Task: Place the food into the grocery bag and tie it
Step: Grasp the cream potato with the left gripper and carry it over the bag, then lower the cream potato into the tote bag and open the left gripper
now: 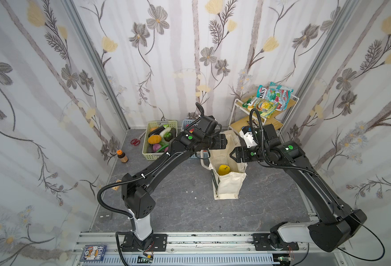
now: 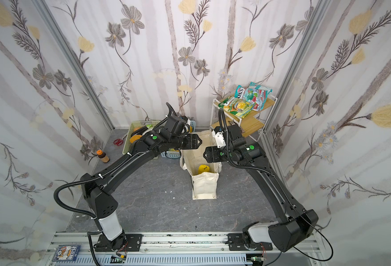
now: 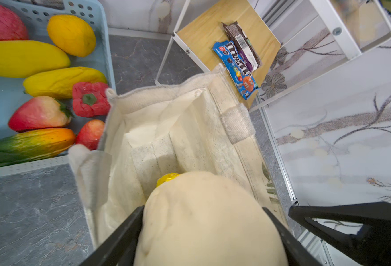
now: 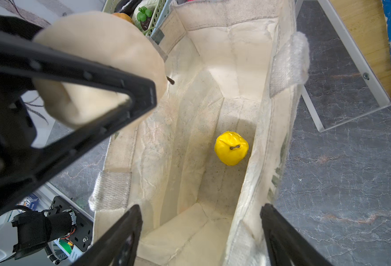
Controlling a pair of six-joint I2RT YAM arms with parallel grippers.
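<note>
Cream canvas grocery bag [image 1: 230, 186] stands open, yellow toy fruit [image 4: 231, 148] inside; left gripper [image 3: 203, 209] clamps round cream toy fruit [image 3: 201, 230] above its mouth, apparently ready to drop; right gripper [image 4: 200, 206] gapes empty.

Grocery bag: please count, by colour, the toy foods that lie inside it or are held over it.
Yellow: 1, the yellow fruit on the bottom of the grocery bag.
Cream: 1, the cream food gripped in the left tool over the bag's rim.
Total: 2
</note>
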